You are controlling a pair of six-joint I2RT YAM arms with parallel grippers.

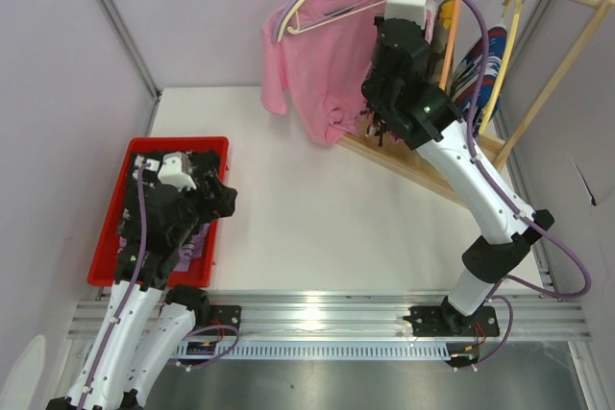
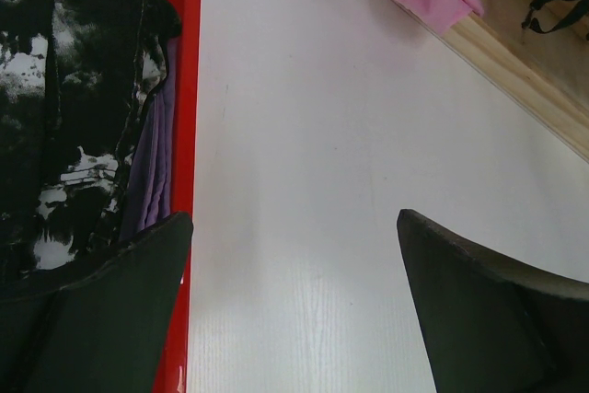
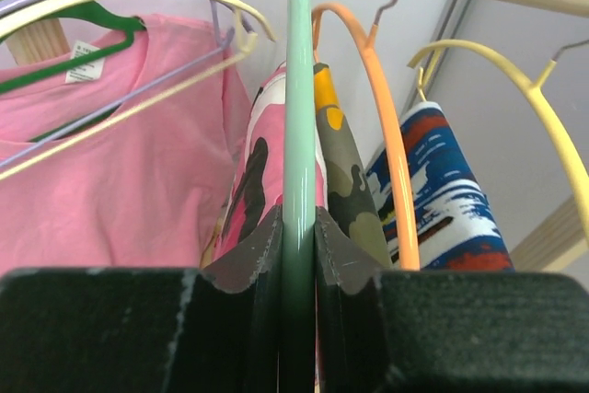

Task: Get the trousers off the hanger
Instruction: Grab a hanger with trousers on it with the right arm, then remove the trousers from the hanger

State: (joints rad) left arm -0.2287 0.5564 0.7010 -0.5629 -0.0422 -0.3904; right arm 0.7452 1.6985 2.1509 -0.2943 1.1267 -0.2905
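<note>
The right gripper (image 3: 296, 255) pinches the mint-green hanger (image 3: 299, 135) on the rail, presumably to take it down with the pink camouflage trousers (image 3: 256, 181) still draped on it (the left gripper (image 2: 294, 306) hovers, jaws apart, at the red bin (image 2: 187, 89)).

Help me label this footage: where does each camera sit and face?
Top external: above, behind the bases, looking down at the table; left arm and right arm show.
Left wrist: facing across the table beside the red bin; the open left hand shows.
Right wrist: facing the hung trousers; the right hand shows, shut on the mint hanger.
All share the pink T-shirt.
</note>
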